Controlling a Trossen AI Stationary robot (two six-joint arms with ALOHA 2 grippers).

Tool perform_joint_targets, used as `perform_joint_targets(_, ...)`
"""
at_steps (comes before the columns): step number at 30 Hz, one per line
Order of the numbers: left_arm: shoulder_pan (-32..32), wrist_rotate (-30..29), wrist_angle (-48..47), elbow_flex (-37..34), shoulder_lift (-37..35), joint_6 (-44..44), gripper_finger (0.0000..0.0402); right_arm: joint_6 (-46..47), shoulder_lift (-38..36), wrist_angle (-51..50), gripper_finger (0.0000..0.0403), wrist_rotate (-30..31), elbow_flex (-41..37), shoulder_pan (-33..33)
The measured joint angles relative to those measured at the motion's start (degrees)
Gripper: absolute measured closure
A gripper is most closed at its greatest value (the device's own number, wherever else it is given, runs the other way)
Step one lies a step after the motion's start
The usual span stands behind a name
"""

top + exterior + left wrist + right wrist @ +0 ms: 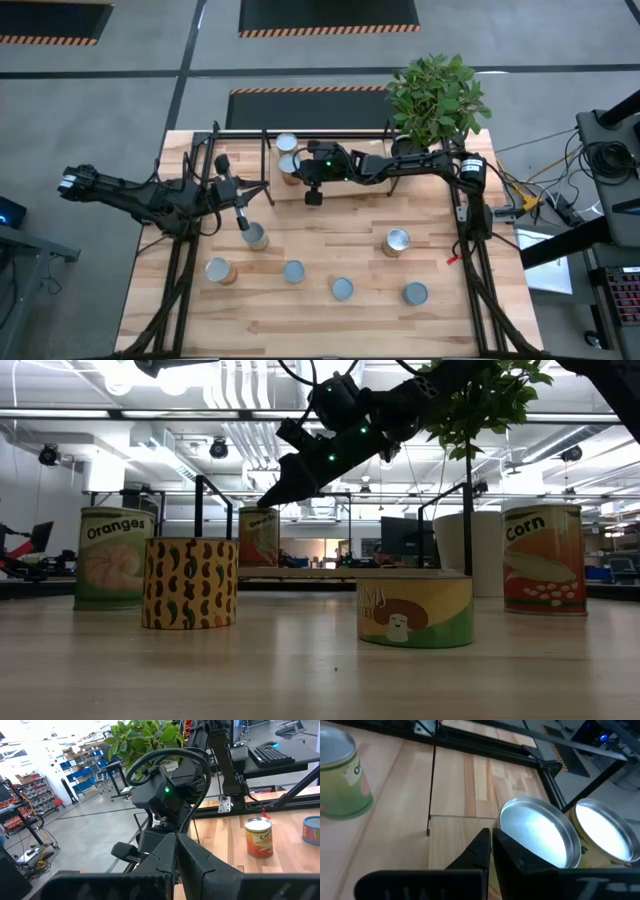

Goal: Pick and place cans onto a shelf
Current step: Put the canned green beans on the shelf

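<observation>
The shelf (330,131) stands at the table's far middle and also shows in the low view (330,572). Two cans (287,146) (290,166) stand on its left part; their silvery tops show in the right wrist view (537,837) (605,832). Several more cans stand upright on the tabletop, among them one (256,237) beside my left gripper and a corn can (397,242) (259,836). My right gripper (491,842) is shut and empty, slanting down just above and beside the nearer shelf can (258,535). My left gripper (243,215) (175,852) is shut and empty, raised over the table's left part.
A leafy plant (437,95) in a white pot (480,550) stands at the far right corner, behind the right arm. Cans stand along the table's near part (218,270) (294,271) (342,289) (415,293). Black frame bars (470,270) run along both table sides.
</observation>
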Motion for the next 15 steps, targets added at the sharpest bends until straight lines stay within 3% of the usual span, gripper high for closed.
perform_joint_targets(9,0.00,0.00,-0.02,0.00,0.00,-0.02,0.0402,0.02,-4.29,-8.88,0.0394,0.21,-0.02,-0.07)
perform_joint_targets(15,0.02,0.00,0.00,0.00,0.09,-0.02,0.0402,-0.18,-4.81,-14.56,0.0394,5.06,-0.29,-1.82)
